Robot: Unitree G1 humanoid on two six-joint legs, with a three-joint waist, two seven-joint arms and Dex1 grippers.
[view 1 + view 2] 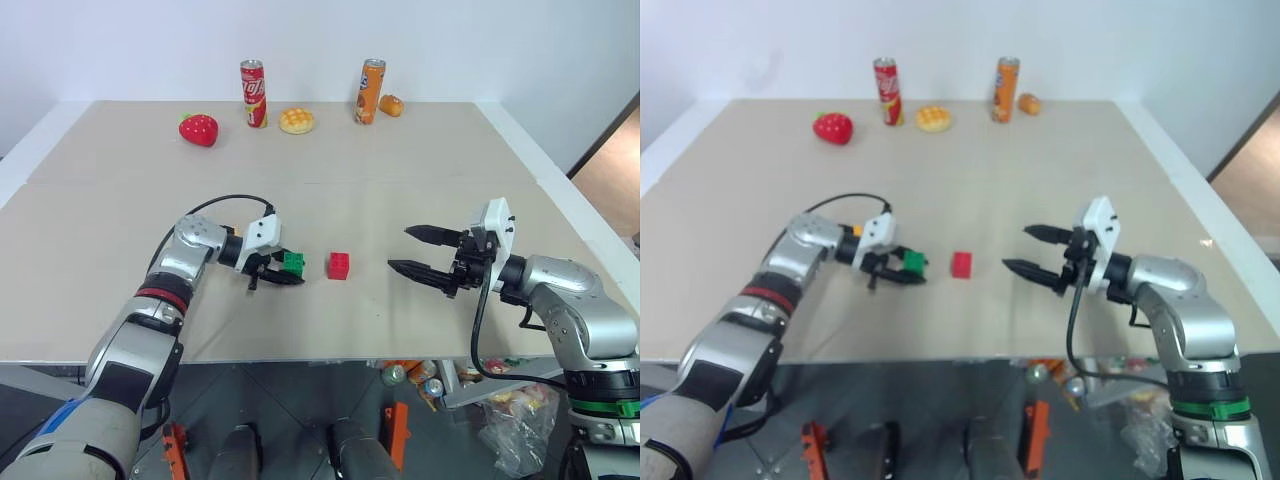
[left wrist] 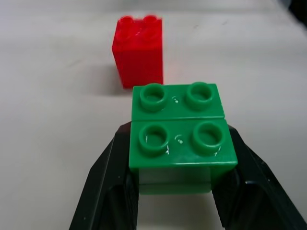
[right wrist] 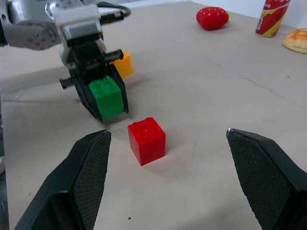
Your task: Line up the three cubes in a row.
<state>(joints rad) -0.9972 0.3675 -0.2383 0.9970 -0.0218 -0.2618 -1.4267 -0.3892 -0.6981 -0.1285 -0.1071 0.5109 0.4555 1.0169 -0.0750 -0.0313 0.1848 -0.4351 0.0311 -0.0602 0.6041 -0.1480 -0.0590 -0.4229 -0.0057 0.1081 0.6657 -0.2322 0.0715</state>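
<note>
Far end of the beige counter [image 1: 420, 170]: a red can [image 1: 253, 93] stands upright, and just beside it lies a round yellow bun [image 1: 296, 121]. Off to the left of those sits a red strawberry [image 1: 199, 129]. Further right an orange can [image 1: 370, 91] stands upright with a small orange-brown bread [image 1: 391, 105] just beside it. Below the counter's near edge, clutter lies on the floor [image 1: 300, 400].

A wide beige tabletop [image 1: 420, 180] with a paler border fills the middle of the scene and meets a plain white wall [image 1: 480, 40] at its far edge. To the right, a strip of brown floor [image 1: 615, 170] lies beyond a dark doorway edge. Below the near edge, dark grey floor [image 1: 290, 400] holds scattered clutter and a plastic bag [image 1: 515, 425].
</note>
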